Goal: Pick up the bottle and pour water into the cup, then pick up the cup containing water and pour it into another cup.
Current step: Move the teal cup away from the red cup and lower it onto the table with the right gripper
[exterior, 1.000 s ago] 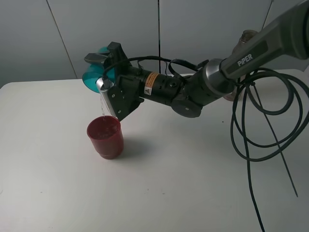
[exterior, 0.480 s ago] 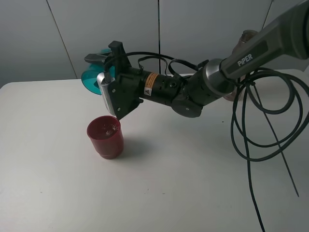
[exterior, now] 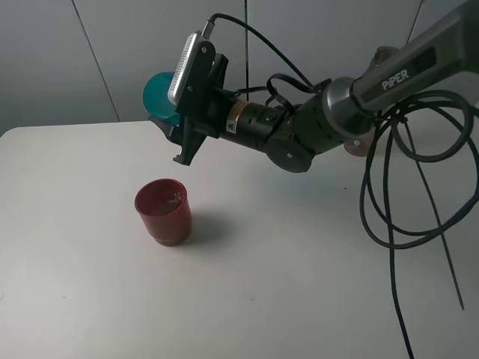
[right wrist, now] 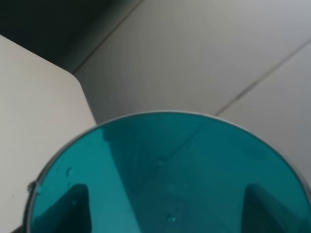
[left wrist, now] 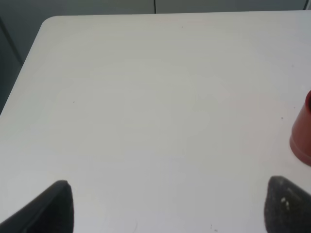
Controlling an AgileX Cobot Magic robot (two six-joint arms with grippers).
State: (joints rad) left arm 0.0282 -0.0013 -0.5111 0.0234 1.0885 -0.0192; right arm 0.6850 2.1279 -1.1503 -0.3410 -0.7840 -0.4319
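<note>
Since the earlier frame the right gripper point(exterior: 182, 133) has rolled back and lifted, so the cup point(exterior: 159, 96) is no longer tipped over another cup point(exterior: 163, 211); no stream now. Right pincer is pinching the cup, held up in the air behind and above another cup, well clear of it. The wrist view looks through its teal wall point(right wrist: 165, 179); a few droplets cling, looks near empty. Another cup sits upright on the table point(exterior: 284, 284) and seems to hold the liquid. Bottle barely visible behind the arm, can't say more. Left gripper point(left wrist: 165, 208) empty over bare table, tips spread. Handling guess: cup light, thin plastic, smooth and wet so slippery; grip mid-wall, don't squeeze hard.
</note>
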